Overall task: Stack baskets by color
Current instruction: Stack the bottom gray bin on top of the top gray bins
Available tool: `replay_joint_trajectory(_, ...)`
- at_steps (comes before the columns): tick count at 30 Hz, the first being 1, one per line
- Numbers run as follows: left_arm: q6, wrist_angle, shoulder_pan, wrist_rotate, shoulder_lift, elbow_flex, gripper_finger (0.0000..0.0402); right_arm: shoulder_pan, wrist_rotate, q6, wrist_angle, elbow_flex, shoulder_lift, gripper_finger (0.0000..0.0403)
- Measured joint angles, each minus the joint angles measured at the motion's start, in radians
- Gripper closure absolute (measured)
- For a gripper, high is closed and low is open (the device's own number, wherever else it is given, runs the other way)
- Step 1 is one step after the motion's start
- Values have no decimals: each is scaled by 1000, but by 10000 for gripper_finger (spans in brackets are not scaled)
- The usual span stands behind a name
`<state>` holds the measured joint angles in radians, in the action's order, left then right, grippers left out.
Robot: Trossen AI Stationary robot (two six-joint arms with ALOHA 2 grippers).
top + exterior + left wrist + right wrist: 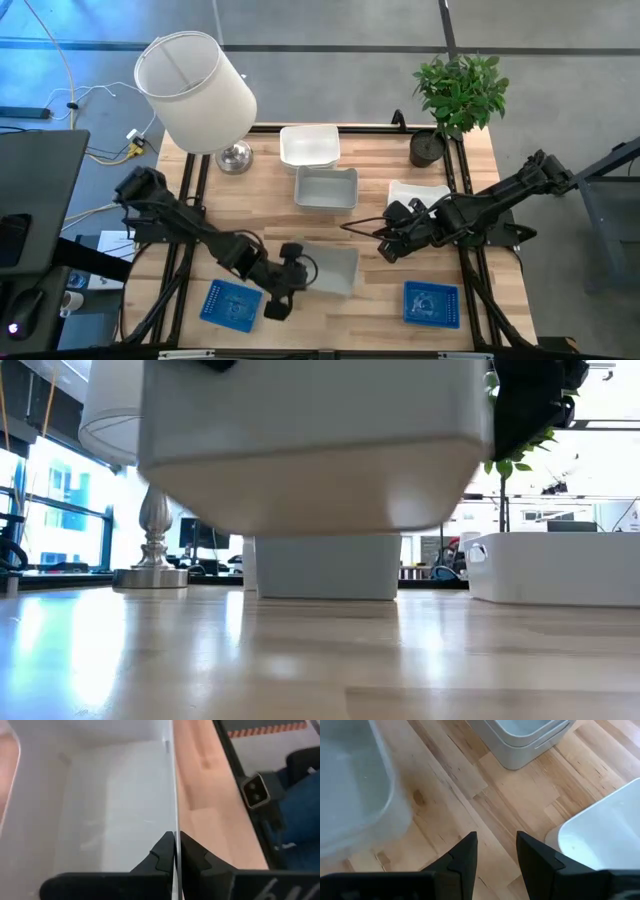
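Left gripper [175, 854] pinching grey basket [330, 268] wall, basket off table. Grey stack [326, 187] ahead. Right gripper [494, 851] spread, empty. Blues unstacked.

Both arms are showing as dark, matte black jointed links with bulky housings. The left end effector [176, 851] and right end effector [496, 851] are wearing black angular fingers with stepped, notched inner edges.

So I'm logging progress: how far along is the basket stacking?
Partly done: grey baskets sit nested mid-table. In hand: the left gripper is shut on a grey basket's wall. Left: two blue baskets lie apart, and white baskets remain separate. The right gripper is open, empty.
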<state>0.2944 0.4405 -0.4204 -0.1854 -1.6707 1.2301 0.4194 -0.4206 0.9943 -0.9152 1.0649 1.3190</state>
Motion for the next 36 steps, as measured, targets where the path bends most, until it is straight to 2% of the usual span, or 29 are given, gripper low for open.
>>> replay_joint_trajectory(9,-86,98,107,-71,133,0,401,0,-2,-8,0,0,0,279)
replay_joint_trajectory(25,-354,142,403,-72,232,0,401,-1,-141,-1,1,0,0,279)
replay_joint_trajectory(32,-455,139,525,-57,232,0,401,-1,-151,-7,0,0,0,279)
replay_joint_trajectory(36,-458,139,589,25,232,0,401,-1,-151,-8,-3,0,0,279)
